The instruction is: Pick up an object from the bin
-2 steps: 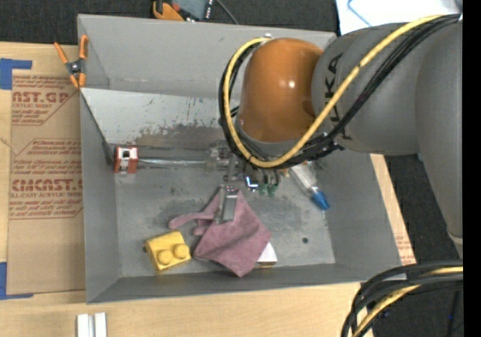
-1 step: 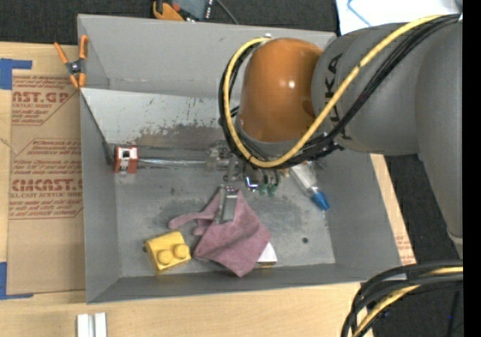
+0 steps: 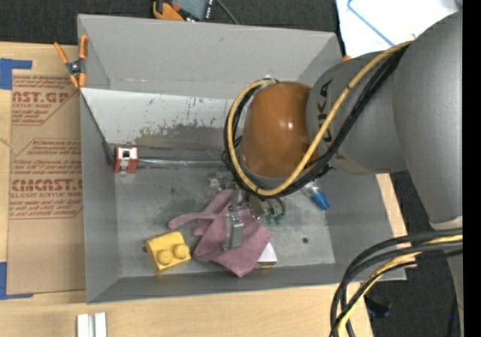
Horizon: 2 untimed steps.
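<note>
My gripper (image 3: 237, 230) hangs below the arm's orange cover, low over the front middle of the bin. It is down on a crumpled mauve cloth (image 3: 218, 241), whose folds spread around its tip. A yellow studded toy brick (image 3: 168, 250) lies just left of the cloth, apart from the gripper. A white flat piece (image 3: 267, 256) pokes out from under the cloth's right edge. A small green thing (image 3: 277, 214) lies right beside the gripper, partly hidden by it.
A small blue thing (image 3: 319, 198) lies to the right on the bin floor. A red-and-white piece (image 3: 125, 158) sits by the left wall, with a thin pale rod (image 3: 176, 164) running right from it. The arm covers the bin's right rear.
</note>
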Each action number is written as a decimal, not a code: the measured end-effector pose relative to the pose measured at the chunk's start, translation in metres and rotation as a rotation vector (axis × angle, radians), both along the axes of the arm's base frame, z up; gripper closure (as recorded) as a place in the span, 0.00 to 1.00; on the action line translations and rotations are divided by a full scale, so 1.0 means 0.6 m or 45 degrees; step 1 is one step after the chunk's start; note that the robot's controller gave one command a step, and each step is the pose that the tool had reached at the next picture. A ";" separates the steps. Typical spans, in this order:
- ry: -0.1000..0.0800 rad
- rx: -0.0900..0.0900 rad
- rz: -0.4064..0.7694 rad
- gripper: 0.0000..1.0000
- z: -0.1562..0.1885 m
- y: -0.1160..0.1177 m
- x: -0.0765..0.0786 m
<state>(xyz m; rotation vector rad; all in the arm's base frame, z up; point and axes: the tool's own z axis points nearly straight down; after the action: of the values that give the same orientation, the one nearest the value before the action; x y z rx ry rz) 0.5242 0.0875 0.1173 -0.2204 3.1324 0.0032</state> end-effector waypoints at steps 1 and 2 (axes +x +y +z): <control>-0.007 0.002 0.008 0.00 -0.022 0.015 0.020; -0.006 0.002 0.388 0.00 -0.074 -0.035 -0.024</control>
<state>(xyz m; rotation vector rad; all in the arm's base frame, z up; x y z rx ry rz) 0.5100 0.0667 0.0726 -0.6922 3.0586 0.0053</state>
